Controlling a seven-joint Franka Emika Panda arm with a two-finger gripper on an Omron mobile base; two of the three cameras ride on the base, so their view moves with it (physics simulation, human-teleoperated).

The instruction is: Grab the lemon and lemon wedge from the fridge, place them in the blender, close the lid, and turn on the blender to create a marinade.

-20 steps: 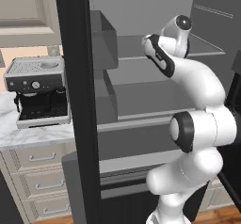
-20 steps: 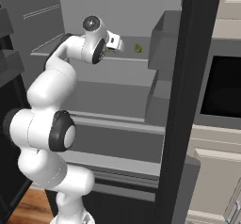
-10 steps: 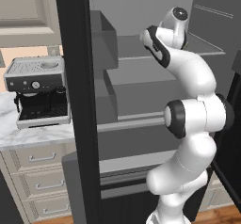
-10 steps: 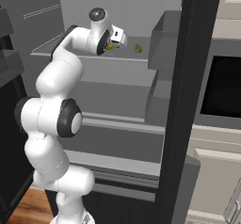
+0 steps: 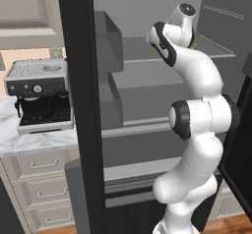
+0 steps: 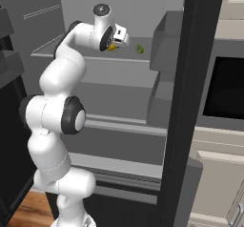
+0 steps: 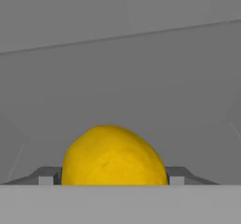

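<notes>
Jaws spread wide, flanking lemon [image 7: 114,155]; contact unclear | lemon on fridge [image 6: 86,54] shelf

— What carries everything here?

— The upper shelf [image 6: 86,58] of the fridge [image 6: 124,11], a flat grey slab running across the dark grey interior.

— What lies on it?

— A yellow lemon [image 7: 114,156] sits directly on it, toward the middle; from the right base view it peeks out [image 6: 111,47] just beside the robot's wrist. A little way to its right, apart from it, lies a small greenish piece [image 6: 140,48], too small to tell more.

— Any other shelves?

— Lower shelves [image 5: 147,93] step down beneath it, flat and grey. Outside the fridge, a marble counter [image 5: 34,142] bears an espresso machine [image 5: 40,95].
</notes>
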